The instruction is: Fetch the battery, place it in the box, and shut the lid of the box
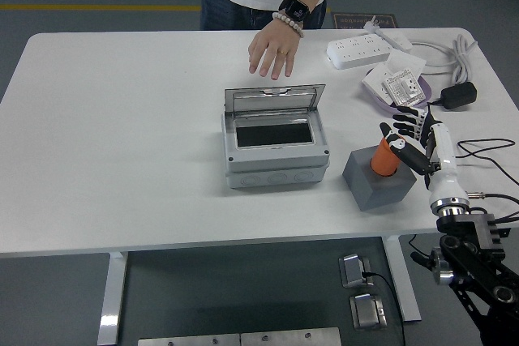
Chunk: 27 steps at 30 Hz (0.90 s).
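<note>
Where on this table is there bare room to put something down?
The whole left half of the white table, left of the open grey box, is bare, as is the strip along the near edge. The far right corner is crowded: power strip, cables, adapter, plus the right hand at the orange battery in its grey block.

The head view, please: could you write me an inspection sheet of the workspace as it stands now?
Surface: white table, mostly bare on its left half.
Job's things: grey box at centre, lid raised at the back; orange battery standing in a grey holder block.
Clutter: white power strip; small white device; black adapter.
Grippers: right hand beside the battery, thumb touching it, fingers spread; left hand not in view.
Cables: white cord at far right; black leads near the right arm.
Surroundings: a person's hand hovers over the table near the far edge; grey floor.
</note>
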Each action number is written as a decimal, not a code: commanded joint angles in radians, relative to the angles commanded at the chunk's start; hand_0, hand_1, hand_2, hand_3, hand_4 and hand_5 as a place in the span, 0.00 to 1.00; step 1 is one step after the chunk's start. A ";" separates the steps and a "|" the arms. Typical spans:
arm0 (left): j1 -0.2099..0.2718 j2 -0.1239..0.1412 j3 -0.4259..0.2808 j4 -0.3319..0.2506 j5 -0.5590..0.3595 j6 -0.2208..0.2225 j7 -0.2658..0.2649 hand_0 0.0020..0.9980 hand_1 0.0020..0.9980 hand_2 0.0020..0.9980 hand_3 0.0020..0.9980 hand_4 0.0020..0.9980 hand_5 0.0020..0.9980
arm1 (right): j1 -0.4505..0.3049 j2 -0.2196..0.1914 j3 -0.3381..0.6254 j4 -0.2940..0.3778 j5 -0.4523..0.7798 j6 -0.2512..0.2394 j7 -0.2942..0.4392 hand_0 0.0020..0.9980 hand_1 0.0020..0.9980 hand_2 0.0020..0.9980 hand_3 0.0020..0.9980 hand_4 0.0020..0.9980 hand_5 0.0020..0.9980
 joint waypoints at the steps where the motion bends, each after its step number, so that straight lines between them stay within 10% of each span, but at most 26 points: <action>1: 0.000 0.000 0.000 0.000 0.000 0.000 0.000 0.40 0.57 0.51 0.48 0.00 0.00 | 0.000 0.000 -0.002 0.000 0.000 0.000 0.000 0.64 0.63 0.64 0.67 0.82 0.26; 27: -0.004 -0.005 0.004 0.000 0.003 -0.002 0.000 0.40 0.57 0.51 0.48 0.00 0.00 | 0.009 0.004 -0.071 -0.014 -0.007 0.006 -0.011 0.48 0.58 0.60 0.65 0.80 0.26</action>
